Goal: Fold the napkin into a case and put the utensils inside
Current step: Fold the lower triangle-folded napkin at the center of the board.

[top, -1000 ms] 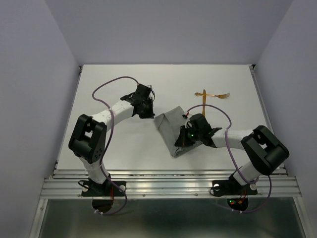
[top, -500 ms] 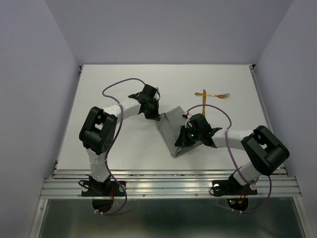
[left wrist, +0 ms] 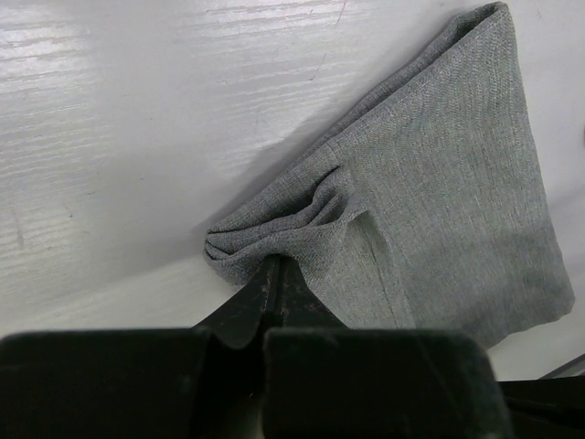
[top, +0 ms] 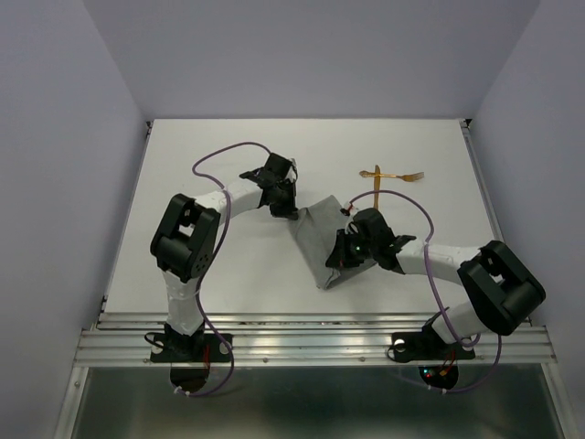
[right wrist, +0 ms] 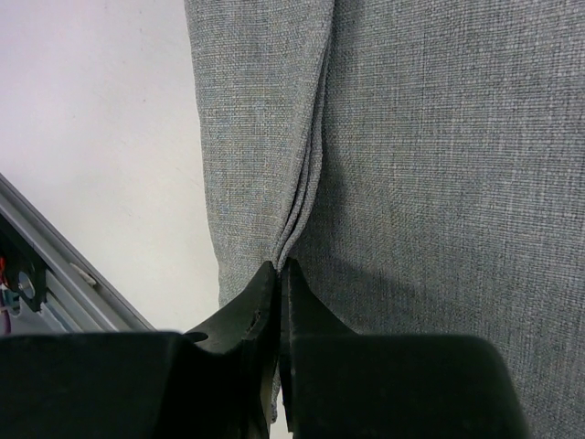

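Napkin (top: 318,240) lies mid-table as a broad, partly folded grey rectangle running diagonally, its far end toward the left arm and its near end toward the front rail. In the left wrist view the cloth (left wrist: 439,210) shows stacked layers, with one corner bunched into small pleats. The left gripper (left wrist: 277,265) is clenched on that bunched corner, fingers pressed together with cloth between them. In the right wrist view the napkin (right wrist: 439,137) fills most of the frame, and a seam of layered edges runs straight down into the right gripper (right wrist: 279,270), which is pinched tight on those edges near the cloth's near end.

Both arms therefore hold the napkin at opposite ends, and folding is the step in hand; the case looks partly formed but not settled flat.

Utensils (top: 393,175) lie crossed on the table (top: 210,155), beyond the right gripper (top: 334,263) and apart from the cloth, untouched. The fork I can tell from above by its tines, at the right.

The next move likely calls for the two grippers to move together, keeping the layers taut and aligned as the fold is laid down, then let go without dragging the pleated corner. An open pocket must remain for the utensils.
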